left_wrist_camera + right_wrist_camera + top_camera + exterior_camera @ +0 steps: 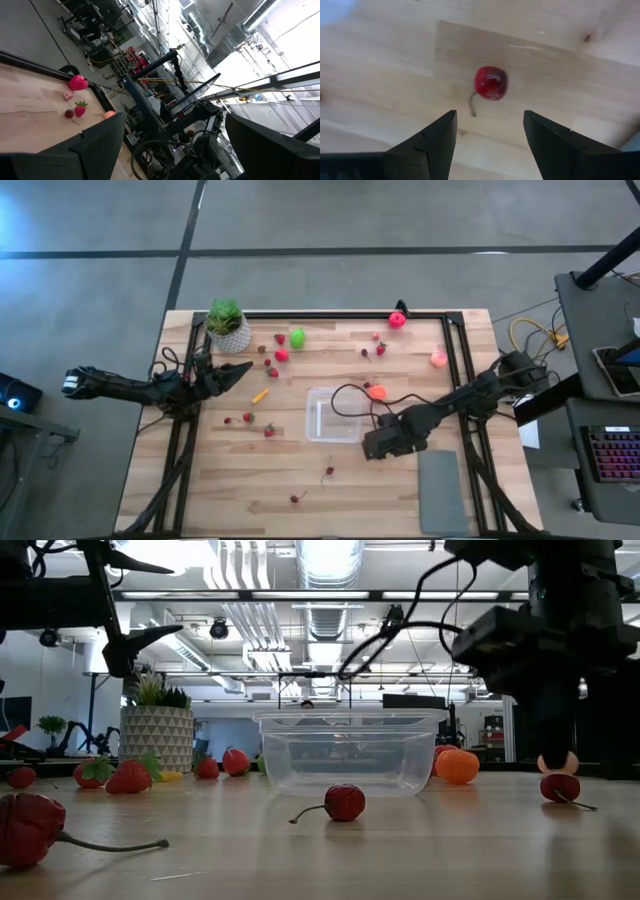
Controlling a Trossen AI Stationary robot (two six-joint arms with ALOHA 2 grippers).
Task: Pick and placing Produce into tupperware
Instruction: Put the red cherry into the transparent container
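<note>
The clear tupperware [333, 415] stands mid-table and looks empty in the low view [350, 752]. My right gripper [374, 445] hangs open just to its right, fingers pointing down. A red cherry with a stem [490, 83] lies on the wood below and between those fingers, untouched; the low view shows it as well [560, 787]. My left gripper [238, 370] is open and raised at the table's left, near the plant. More produce lies scattered: a lime-green piece [297, 337], an orange ball [376, 392], strawberries [269, 431] and cherries [328, 472].
A potted green plant [228, 326] stands at the far left corner. A flat grey pad [440, 490] lies near the right front edge. A red piece [397, 320] and a pink one [438, 359] sit at the far right. Black frame rails [455, 360] run along the table's sides.
</note>
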